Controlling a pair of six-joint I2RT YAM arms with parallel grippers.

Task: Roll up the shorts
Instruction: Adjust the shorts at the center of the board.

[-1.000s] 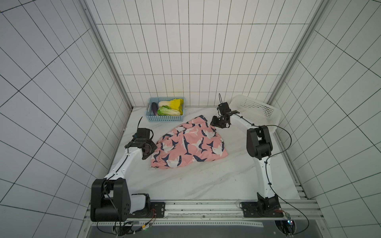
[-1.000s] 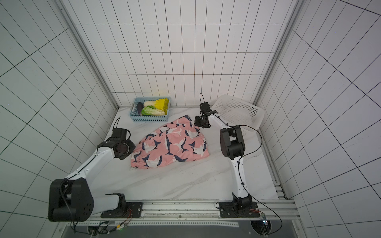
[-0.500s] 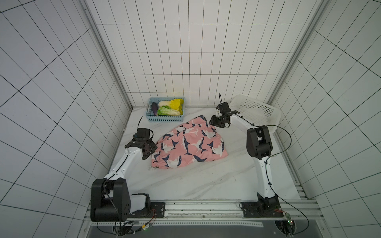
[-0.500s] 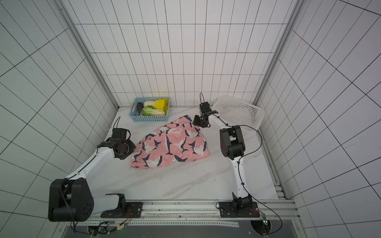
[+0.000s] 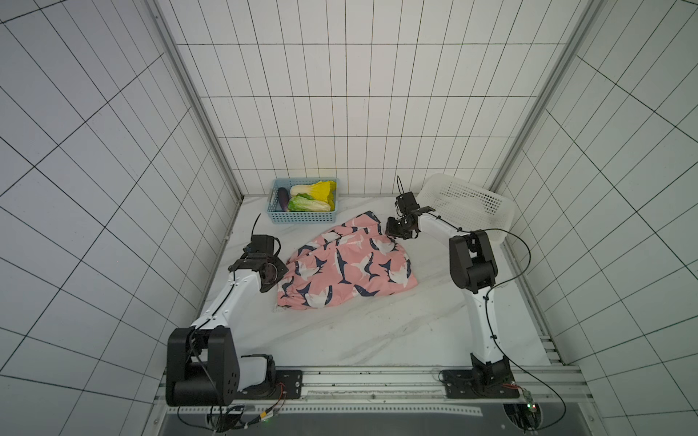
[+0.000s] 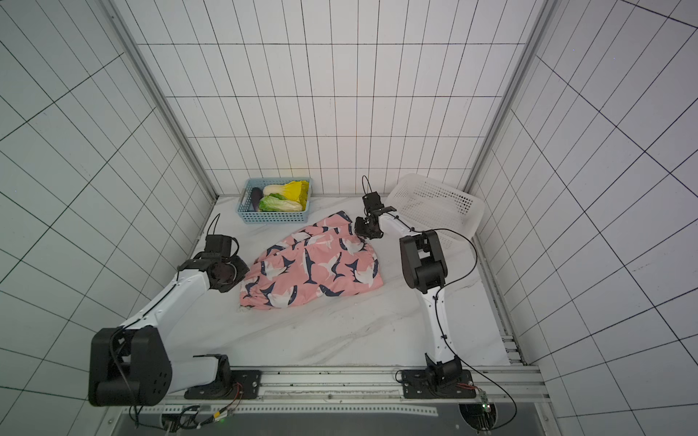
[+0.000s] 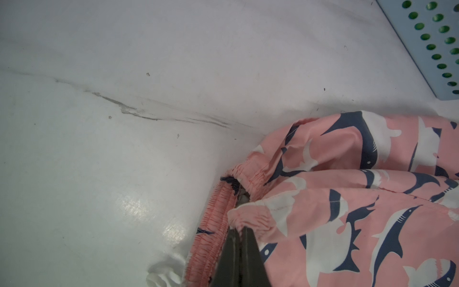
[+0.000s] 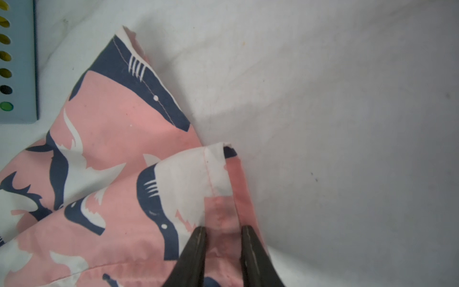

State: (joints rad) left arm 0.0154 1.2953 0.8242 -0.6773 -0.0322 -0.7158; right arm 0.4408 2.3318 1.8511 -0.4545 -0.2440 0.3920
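Note:
The pink shorts (image 5: 347,264) (image 6: 313,268) with navy-and-white sharks lie spread and rumpled in the middle of the white table. My left gripper (image 5: 281,272) (image 7: 240,229) is at their left end, shut on a pinch of the gathered waistband (image 7: 248,217). A white drawstring end (image 7: 161,275) lies on the table beside it. My right gripper (image 5: 391,231) (image 8: 223,229) is at the far right corner of the shorts (image 8: 111,174). Its fingers stand a little apart, straddling the leg hem, with pink fabric between them.
A blue basket (image 5: 302,218) (image 6: 274,218) holding cabbages and an eggplant stands at the back, just beyond the shorts. A white perforated basket (image 5: 468,204) (image 6: 438,204) sits tilted in the back right corner, behind my right arm. Tiled walls enclose three sides.
The right gripper's jaws have narrowed over the hem. Both arms and the shorts have stayed nearly where they were.

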